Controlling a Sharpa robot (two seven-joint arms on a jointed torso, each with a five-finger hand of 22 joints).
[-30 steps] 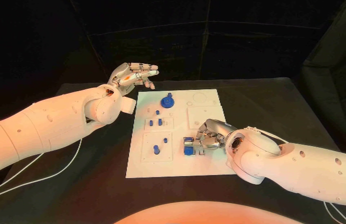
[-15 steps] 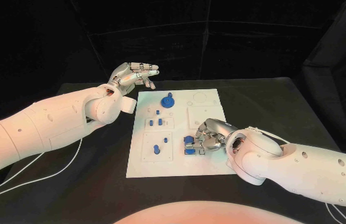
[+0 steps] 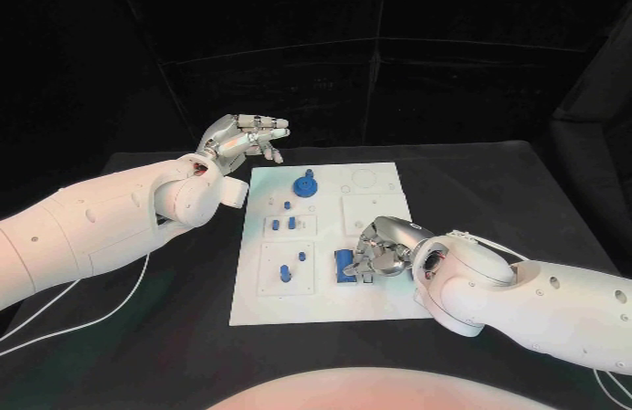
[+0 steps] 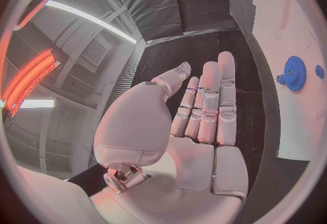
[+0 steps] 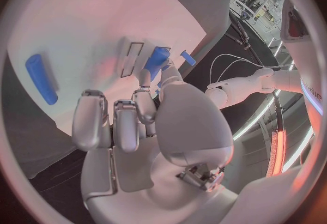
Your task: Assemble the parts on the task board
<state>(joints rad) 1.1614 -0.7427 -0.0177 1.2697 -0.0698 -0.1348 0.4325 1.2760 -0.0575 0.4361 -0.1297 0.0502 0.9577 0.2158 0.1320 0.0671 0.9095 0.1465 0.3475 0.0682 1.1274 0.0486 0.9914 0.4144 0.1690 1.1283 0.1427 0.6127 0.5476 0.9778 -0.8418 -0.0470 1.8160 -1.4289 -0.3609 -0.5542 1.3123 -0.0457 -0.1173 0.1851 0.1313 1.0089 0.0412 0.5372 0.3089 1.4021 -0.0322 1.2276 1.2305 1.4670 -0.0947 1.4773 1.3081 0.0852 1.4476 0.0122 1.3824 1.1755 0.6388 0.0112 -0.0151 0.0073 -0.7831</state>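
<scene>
head view: the left hand (image 3: 245, 137) hovers off the task board's (image 3: 375, 305) far left corner, holding nothing, fingers extended. the right hand (image 3: 379, 250) touches a blue block (image 3: 351, 266) near the board's middle.
left wrist view: a blue gear (image 4: 294, 73) stands on the board.
right wrist view: fingers (image 5: 145, 83) touch the block.

Right hand (image 3: 375, 253) covers, seemingly, near parts (image 3: 351, 266).

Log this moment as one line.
left hand: open, raised off board | right hand: on blue part | gear: on board
</scene>
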